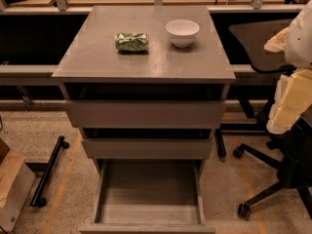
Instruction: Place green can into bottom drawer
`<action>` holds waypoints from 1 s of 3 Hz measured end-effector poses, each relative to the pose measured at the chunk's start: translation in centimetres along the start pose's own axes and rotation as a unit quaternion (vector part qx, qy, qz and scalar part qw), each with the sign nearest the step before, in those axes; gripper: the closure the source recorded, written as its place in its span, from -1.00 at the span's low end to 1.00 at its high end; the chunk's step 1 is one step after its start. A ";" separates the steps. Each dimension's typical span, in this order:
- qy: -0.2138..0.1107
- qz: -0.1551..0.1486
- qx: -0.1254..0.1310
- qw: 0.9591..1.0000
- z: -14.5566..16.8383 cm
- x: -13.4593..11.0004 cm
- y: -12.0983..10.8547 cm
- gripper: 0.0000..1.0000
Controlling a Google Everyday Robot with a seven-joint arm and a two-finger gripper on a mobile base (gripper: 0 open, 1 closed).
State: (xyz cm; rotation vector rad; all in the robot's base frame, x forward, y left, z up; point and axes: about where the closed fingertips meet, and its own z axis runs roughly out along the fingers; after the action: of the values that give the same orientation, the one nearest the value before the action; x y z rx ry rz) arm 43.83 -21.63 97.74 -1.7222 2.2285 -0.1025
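Note:
The green can (131,41) lies on its side on the grey cabinet top (146,65), left of centre. The bottom drawer (146,199) is pulled far out toward me, and its grey floor is bare. My gripper (288,104) shows as cream-coloured parts at the right edge of the view. It is beside the cabinet, well to the right of the can and higher than it, and it holds nothing that I can see.
A white bowl (182,32) stands upright on the cabinet top just right of the can. The two shallower drawers (146,113) stand slightly out. An office chair (273,179) is at the right, and a black wheeled bar (48,172) and a cardboard box (9,184) at the left.

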 end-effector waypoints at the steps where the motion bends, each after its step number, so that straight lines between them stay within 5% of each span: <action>1: 0.000 0.000 0.000 1.000 0.0 0.0 0.0 -1.00; 3: -0.076 -0.017 0.020 0.997 1.9 -4.6 -6.0 -1.00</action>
State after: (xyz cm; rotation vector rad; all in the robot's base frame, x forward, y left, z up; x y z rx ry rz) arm 50.95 -18.59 98.42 -1.6880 2.0737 -0.0231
